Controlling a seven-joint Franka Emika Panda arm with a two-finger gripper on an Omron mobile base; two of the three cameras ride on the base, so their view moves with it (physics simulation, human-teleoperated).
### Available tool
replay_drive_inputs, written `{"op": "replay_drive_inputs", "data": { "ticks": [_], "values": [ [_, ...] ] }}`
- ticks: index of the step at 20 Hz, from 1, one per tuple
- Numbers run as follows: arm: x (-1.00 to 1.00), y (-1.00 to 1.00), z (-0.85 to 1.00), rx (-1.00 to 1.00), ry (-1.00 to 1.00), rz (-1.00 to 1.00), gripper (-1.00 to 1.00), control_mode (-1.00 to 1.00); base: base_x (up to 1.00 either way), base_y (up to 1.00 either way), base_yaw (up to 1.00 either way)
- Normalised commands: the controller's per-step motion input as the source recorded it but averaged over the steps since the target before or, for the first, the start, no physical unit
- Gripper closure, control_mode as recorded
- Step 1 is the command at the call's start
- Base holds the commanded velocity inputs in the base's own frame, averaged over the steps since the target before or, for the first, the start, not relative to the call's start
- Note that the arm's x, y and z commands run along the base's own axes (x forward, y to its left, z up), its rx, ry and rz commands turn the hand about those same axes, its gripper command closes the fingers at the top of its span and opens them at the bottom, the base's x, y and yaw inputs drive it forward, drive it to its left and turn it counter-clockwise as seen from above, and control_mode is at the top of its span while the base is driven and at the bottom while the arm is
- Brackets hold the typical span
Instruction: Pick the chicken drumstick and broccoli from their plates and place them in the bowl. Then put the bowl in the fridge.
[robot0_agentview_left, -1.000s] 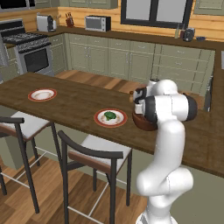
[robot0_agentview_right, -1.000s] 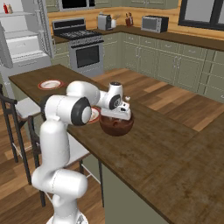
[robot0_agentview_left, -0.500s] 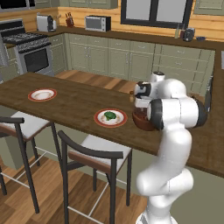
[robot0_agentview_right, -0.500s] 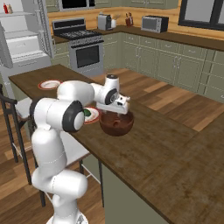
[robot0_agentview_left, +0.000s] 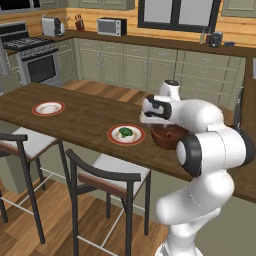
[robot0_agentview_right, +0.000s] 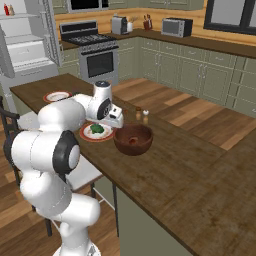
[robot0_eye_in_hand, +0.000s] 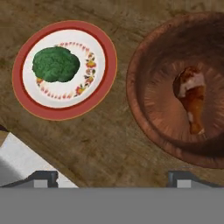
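A: Hand view, looking straight down. Chicken drumstick (robot0_eye_in_hand: 192, 103) lies inside the bowl (robot0_eye_in_hand: 144, 109), near its middle, thick end up-frame. Broccoli (robot0_eye_in_hand: 56, 64) sits on the near plate (robot0_eye_in_hand: 65, 111), off-centre. Plate and bowl just beside each other, a strip of bare table (robot0_eye_in_hand: 105, 148) between their rims.

B: Claw?

A: Claw (robot0_eye_in_hand: 113, 177) spread wide, nothing between the tips; both fingertips (robot0_eye_in_hand: 43, 177) show at the bottom edge, over the wood between plate and bowl.

B: Surroundings, left base view?

A: Second plate (robot0_agentview_left: 48, 108) well apart along the table, toward the stove (robot0_agentview_left: 36, 60). Two stools (robot0_agentview_left: 107, 177) tucked against the near table edge, one below each plate. The white arm's forearm crosses in front of the bowl (robot0_agentview_left: 167, 137) and hides part of its rim.

B: Right base view?

A: Two small shakers (robot0_agentview_right: 141, 115) stand just behind the bowl (robot0_agentview_right: 132, 139). Fridge (robot0_agentview_right: 27, 42) at far left, door open, pale shelves showing. Table runs wide and bare to the right of the bowl; its near edge is close to the plate (robot0_agentview_right: 87, 135).
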Motion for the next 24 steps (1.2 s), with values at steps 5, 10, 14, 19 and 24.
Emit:
{"op": "replay_drive_inputs", "data": {
  "ticks": [5,10,14,19,24],
  "values": [
    [-0.22,0.57,0.38,-0.08,-0.06,0.14,-1.00,-1.00,0.00,0.00,0.00],
    [-0.01,0.53,0.00,-0.19,0.00,0.13,-1.00,-1.00,0.00,0.00,0.00],
    [0.19,0.15,0.00,-0.11,0.00,0.07,-1.00,-1.00,0.00,0.00,0.00],
    [0.32,0.13,-0.15,-0.03,0.04,0.02,-1.00,-1.00,0.00,0.00,0.00],
    [0.31,0.33,-0.14,0.00,0.00,0.00,-1.00,-1.00,0.00,0.00,0.00]
  ]
}}
